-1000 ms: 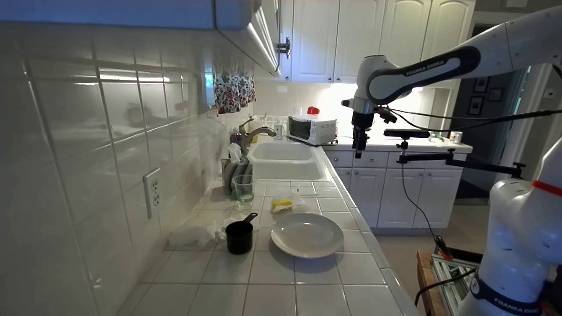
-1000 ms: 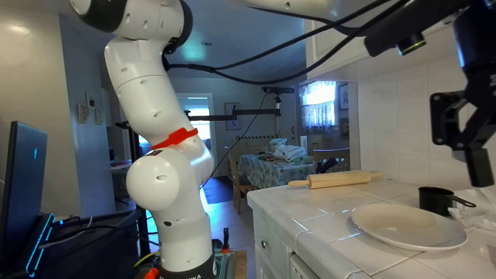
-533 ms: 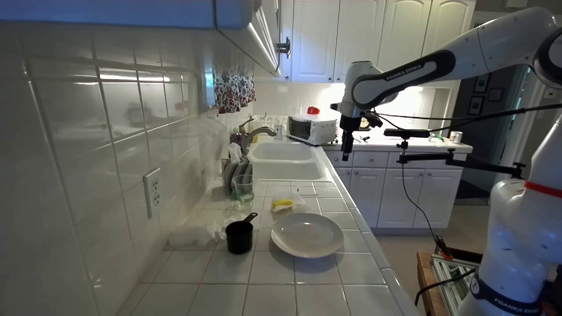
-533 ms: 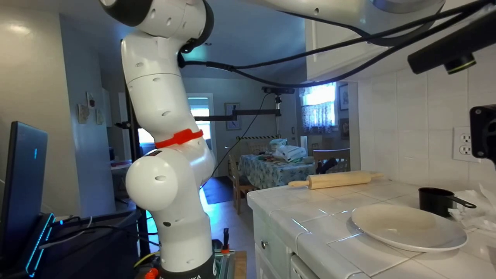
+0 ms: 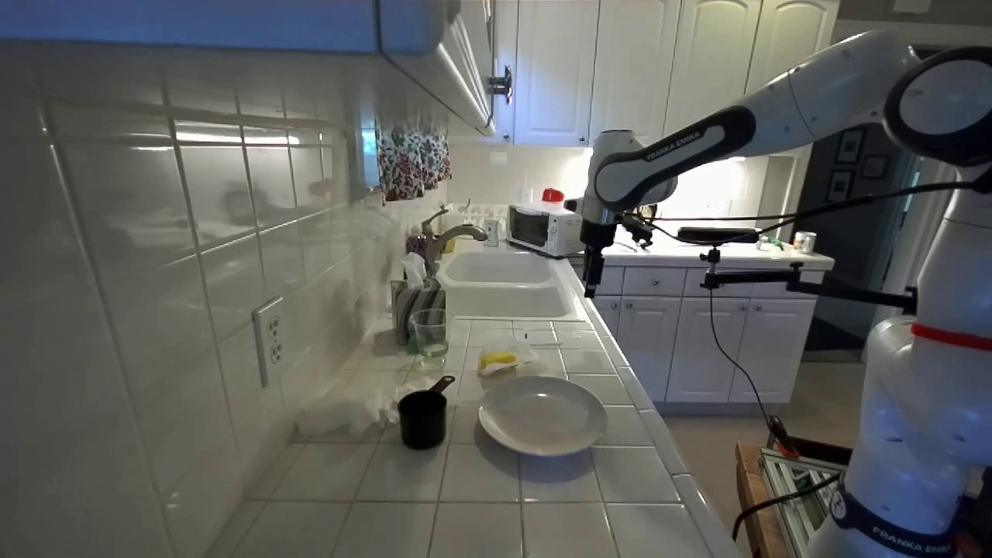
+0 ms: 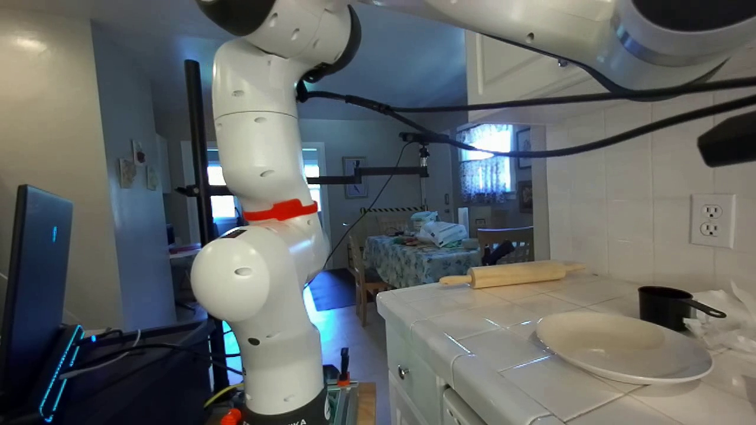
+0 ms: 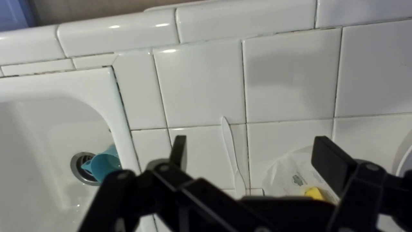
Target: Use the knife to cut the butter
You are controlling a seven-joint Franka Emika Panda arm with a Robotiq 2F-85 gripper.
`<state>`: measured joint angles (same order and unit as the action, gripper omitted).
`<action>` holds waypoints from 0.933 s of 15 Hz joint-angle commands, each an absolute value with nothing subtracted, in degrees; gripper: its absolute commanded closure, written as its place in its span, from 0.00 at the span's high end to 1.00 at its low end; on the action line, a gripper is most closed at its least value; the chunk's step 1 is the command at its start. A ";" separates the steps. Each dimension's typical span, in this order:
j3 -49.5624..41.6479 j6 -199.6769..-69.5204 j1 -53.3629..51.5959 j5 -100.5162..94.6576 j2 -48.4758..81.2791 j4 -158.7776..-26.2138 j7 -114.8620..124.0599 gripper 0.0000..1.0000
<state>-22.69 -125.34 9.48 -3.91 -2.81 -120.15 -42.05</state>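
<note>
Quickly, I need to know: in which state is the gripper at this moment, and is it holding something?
Gripper: open, holding nothing; the white plastic knife lies on the tiled counter.

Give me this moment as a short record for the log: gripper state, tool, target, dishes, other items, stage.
effector: gripper open, holding nothing, above the counter
tool: white knife lying on the counter, between the sink and a white wrapper
target: yellow butter on the wrapper
dishes: round white plate beside a black measuring cup
other: teal cup in the sink at the drain; rolling pin on the counter, seen in an exterior view
stage: knife not yet picked up
</note>
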 commanded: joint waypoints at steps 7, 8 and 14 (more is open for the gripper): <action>-17.11 -126.50 15.81 5.42 10.13 -110.93 -54.72 1.00; -16.41 -128.00 16.21 5.73 10.77 -111.08 -55.59 1.00; -12.50 -133.39 17.30 7.29 13.64 -111.76 -57.51 1.00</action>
<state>-14.64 -131.69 15.60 4.90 11.23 -113.26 -54.32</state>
